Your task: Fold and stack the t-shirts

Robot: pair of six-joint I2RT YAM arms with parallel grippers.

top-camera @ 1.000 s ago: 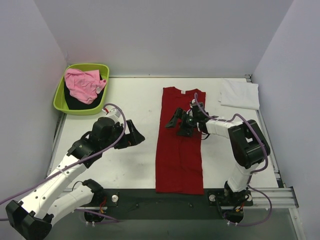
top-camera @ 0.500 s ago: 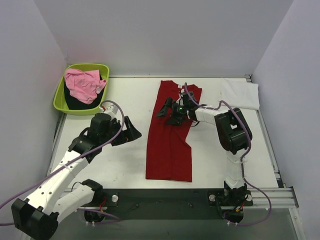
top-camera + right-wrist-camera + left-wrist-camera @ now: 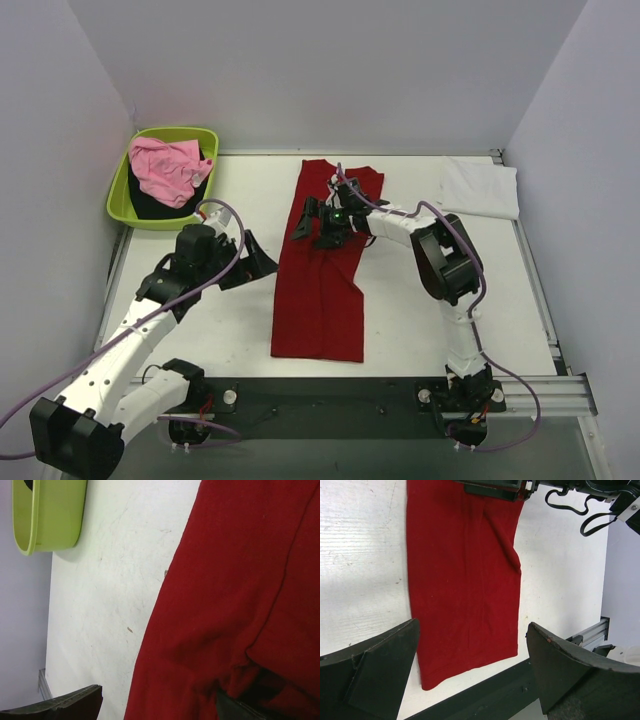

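Risk: the right pincer (image 3: 317,226) sits low on the far half of the deep red shirt (image 3: 318,295), jaws spread wide and pinching nothing, with one finger pressed into puckered cloth. Any sideways sweep could therefore drag the shirt askew, bunch its right edge more and spoil the long fold. The shirt lies mid-way across the table (image 3: 235,335) as a narrow strip running near to far, slightly slanted; the left pincer (image 3: 257,262), jaws likewise wide and holding nothing, hovers just left of the strip's middle, apparently not touching it.
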